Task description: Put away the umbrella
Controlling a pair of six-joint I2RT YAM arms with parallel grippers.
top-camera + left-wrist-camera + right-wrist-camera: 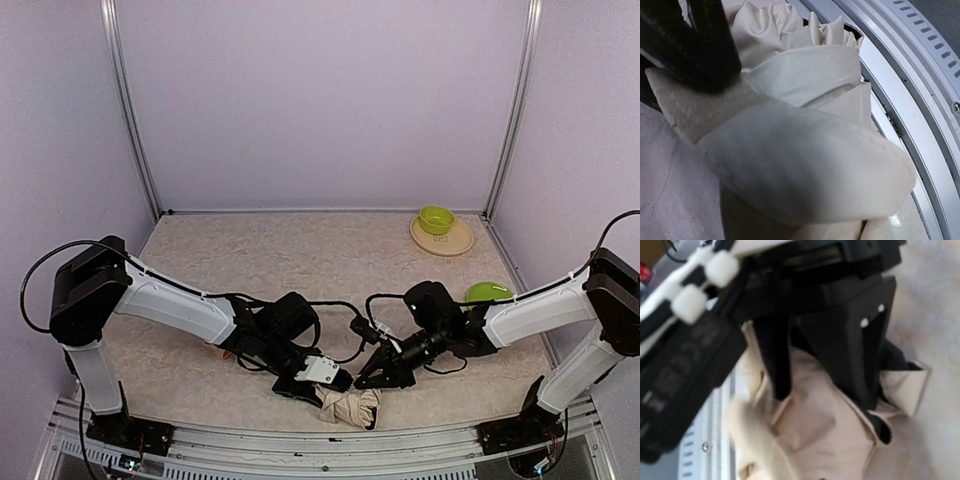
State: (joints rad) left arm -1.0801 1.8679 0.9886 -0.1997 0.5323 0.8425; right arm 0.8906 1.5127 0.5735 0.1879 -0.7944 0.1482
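While both arms bend low over the table (300, 260), the umbrella (350, 406) lies as a crumpled cream bundle just beside the metal rail (300, 438) at the table's near edge. The left gripper (333, 381) touches the bundle on the side away from the rail. Its wrist view shows only one black finger (700, 45) pressing on the cream folds, so I cannot tell if this gripper is open or closed. The right gripper (378, 380) is a little further from the rail, its fingers (777, 365) nearly closed above the cream fabric. Well apart from the rail, a green bowl (437, 219) sits on a beige plate (455, 242). A second green bowl (488, 292) is nearer to the rail.
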